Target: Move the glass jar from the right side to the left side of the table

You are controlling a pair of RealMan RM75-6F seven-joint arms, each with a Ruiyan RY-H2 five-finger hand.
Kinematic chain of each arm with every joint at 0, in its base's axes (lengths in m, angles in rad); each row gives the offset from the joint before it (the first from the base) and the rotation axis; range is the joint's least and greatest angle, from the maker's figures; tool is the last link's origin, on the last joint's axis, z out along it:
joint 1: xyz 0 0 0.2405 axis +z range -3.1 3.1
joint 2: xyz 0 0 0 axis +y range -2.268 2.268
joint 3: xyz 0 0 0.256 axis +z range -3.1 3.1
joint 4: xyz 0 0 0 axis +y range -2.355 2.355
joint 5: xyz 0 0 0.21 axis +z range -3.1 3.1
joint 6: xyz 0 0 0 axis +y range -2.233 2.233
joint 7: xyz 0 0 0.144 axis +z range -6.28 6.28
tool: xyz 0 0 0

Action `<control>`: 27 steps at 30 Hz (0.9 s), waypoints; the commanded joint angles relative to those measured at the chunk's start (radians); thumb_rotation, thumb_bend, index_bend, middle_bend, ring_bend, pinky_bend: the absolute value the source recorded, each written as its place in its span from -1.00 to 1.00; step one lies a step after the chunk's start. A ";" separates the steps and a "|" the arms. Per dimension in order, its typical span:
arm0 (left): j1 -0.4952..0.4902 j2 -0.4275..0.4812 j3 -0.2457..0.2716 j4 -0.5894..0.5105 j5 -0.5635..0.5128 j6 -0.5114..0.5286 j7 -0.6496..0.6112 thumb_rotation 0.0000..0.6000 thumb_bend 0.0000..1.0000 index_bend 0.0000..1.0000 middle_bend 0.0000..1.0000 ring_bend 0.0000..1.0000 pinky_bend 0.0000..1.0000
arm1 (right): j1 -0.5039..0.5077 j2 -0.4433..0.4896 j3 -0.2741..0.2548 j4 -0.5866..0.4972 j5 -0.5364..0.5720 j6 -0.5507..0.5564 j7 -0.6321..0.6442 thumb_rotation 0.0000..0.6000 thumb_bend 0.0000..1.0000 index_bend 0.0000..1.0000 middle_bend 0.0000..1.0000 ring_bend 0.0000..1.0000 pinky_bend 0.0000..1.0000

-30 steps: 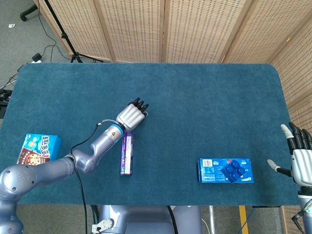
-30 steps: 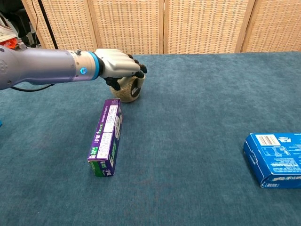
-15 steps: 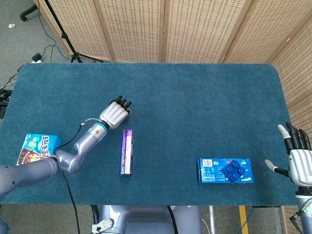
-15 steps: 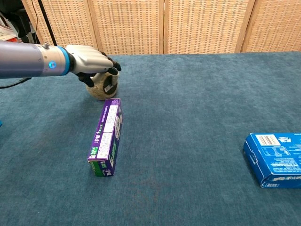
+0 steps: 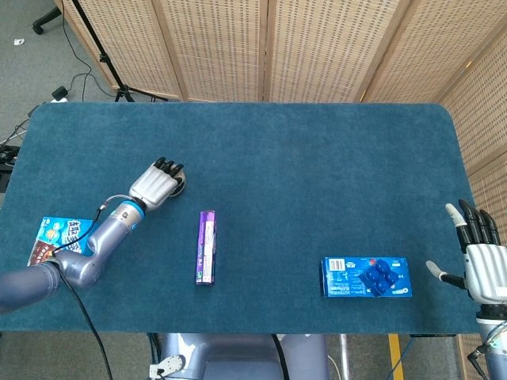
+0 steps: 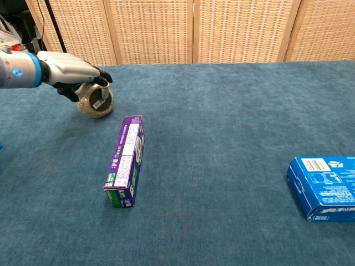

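Left hand [image 6: 77, 69]: fingers curled over the top of the glass jar [image 6: 95, 102], gripping it from above at the upper left of the chest view. In the head view the same hand [image 5: 155, 184] sits at middle left, almost fully hiding the jar; only a sliver shows at its fingertips. Whether the jar rests on the table [image 5: 317, 158] or hangs just above it cannot be told.

Right hand [image 5: 482, 265]: at the lower right edge of the head view, fingers spread, holding nothing — well apart from everything else.

Progress, as judged: the jar is already on the left part of the table, so the carry looks largely complete. Remaining: set it down and let go.

Jar condition: small, rounded, filled with pale grainy contents, a dark label with a small white patch facing the chest camera. It appears tilted in the grip.

Also noted — a purple box [image 6: 126, 159] lying below and right of the jar, a blue box [image 6: 324, 187] at lower right, a snack box [image 5: 57, 240] at the head view's lower left edge.
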 commanded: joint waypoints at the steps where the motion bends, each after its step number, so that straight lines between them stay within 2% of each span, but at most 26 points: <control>1: 0.023 0.034 0.006 -0.028 0.030 0.007 -0.030 1.00 1.00 -0.35 -0.76 -0.82 -0.71 | 0.000 0.000 -0.001 -0.002 -0.002 0.001 -0.001 1.00 -1.00 -1.00 -1.00 -1.00 -1.00; 7: 0.057 0.080 0.008 -0.064 0.089 0.020 -0.084 1.00 1.00 -0.35 -0.76 -0.82 -0.71 | -0.001 -0.001 -0.003 -0.006 -0.007 0.002 -0.005 1.00 -1.00 -1.00 -1.00 -1.00 -1.00; 14: 0.072 0.063 -0.016 -0.065 0.179 0.041 -0.147 1.00 1.00 -0.35 -0.76 -0.82 -0.71 | -0.002 0.000 -0.006 -0.014 -0.014 0.005 -0.009 1.00 -1.00 -1.00 -1.00 -1.00 -1.00; 21: 0.070 0.059 -0.026 -0.084 0.197 0.027 -0.152 1.00 1.00 -0.35 -0.76 -0.82 -0.71 | -0.002 0.000 -0.005 -0.014 -0.013 0.004 -0.006 1.00 -1.00 -1.00 -1.00 -1.00 -1.00; 24: 0.073 0.049 -0.041 -0.083 0.212 0.049 -0.159 1.00 1.00 -0.35 -0.76 -0.82 -0.71 | -0.001 0.000 -0.005 -0.013 -0.011 0.000 -0.003 1.00 -1.00 -1.00 -1.00 -1.00 -1.00; 27: 0.081 0.049 -0.078 -0.095 0.230 0.089 -0.204 1.00 1.00 -0.35 -0.76 -0.82 -0.71 | 0.000 0.000 -0.005 -0.011 -0.011 0.000 0.000 1.00 -1.00 -1.00 -1.00 -1.00 -1.00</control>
